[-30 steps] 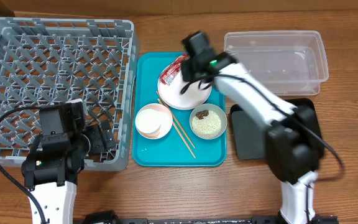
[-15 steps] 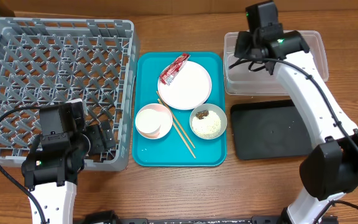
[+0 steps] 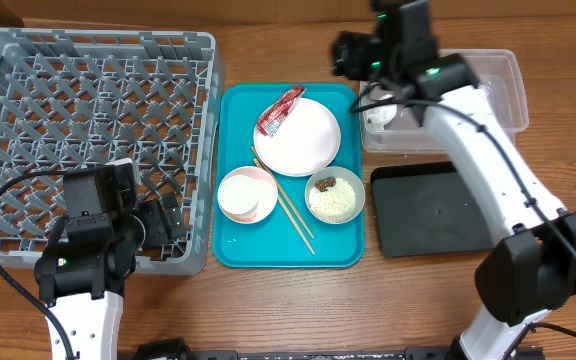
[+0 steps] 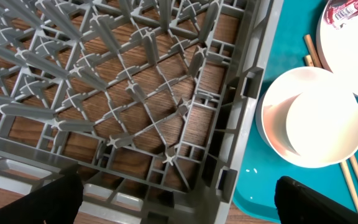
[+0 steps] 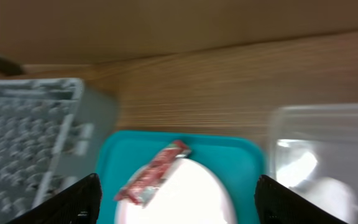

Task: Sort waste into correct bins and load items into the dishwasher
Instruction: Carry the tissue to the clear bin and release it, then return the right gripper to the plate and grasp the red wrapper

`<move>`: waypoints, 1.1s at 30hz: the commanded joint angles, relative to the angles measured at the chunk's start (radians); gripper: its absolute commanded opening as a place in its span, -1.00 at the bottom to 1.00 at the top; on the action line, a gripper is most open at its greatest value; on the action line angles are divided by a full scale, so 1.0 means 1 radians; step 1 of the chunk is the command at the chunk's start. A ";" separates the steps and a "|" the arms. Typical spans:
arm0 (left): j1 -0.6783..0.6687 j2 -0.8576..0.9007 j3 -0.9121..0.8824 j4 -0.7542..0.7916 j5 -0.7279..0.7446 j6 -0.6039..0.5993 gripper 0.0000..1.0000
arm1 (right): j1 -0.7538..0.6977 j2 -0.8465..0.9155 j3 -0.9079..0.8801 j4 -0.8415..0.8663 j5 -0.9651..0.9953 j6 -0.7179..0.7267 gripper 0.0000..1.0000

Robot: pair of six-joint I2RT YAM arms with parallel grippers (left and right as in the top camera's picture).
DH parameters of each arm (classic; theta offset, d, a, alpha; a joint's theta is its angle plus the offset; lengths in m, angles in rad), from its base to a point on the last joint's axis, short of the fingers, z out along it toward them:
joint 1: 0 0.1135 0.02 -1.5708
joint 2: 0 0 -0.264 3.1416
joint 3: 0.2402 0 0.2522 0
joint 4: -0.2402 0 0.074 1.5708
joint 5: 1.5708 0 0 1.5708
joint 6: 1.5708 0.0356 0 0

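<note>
Grey plastic lattice fills the far-left corner of the bench: the dish rack [image 3: 93, 110]. The left hand [image 3: 160, 222] hangs over the rack's near-right corner, released, its two fingers [image 4: 48, 202] spread wide with nothing between them.

Just beside the rack, mid-bench, lies the teal serving tray [image 3: 236, 248]. On it the white plate [image 3: 308, 140] sits toward the far side. The red-and-white wrapper [image 3: 280, 110] lies across the plate's far-left rim, partly on the plate and partly over the tray. Nearer the front edge, the pale pink bowl [image 3: 246, 193] has a white cup [image 4: 325, 121] nested inside it. The grey-green bowl [image 3: 334, 197] beside it carries white rice grains [image 3: 333, 205] and a brown lump [image 3: 325, 184]. A pair of wooden chopsticks [image 3: 290, 212] lies between the two bowls.

Toward the far-right corner stands the clear plastic tub [image 3: 503, 100], with a white tissue wad [image 3: 381, 116] at its left end, partly behind the arm. The black tray [image 3: 418, 215] lies just beside the tub on its near side.

The right hand [image 3: 353, 53] hovers near the far edge, above the gap between teal tray and tub, released and empty. Its wrist view is blurred, with the fingers [image 5: 73, 199] wide apart at the lower corners.
</note>
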 commanded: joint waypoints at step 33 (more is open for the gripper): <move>0.004 0.007 0.023 -0.017 -0.003 -0.007 1.00 | 0.225 0.428 0.000 0.236 0.097 0.262 0.30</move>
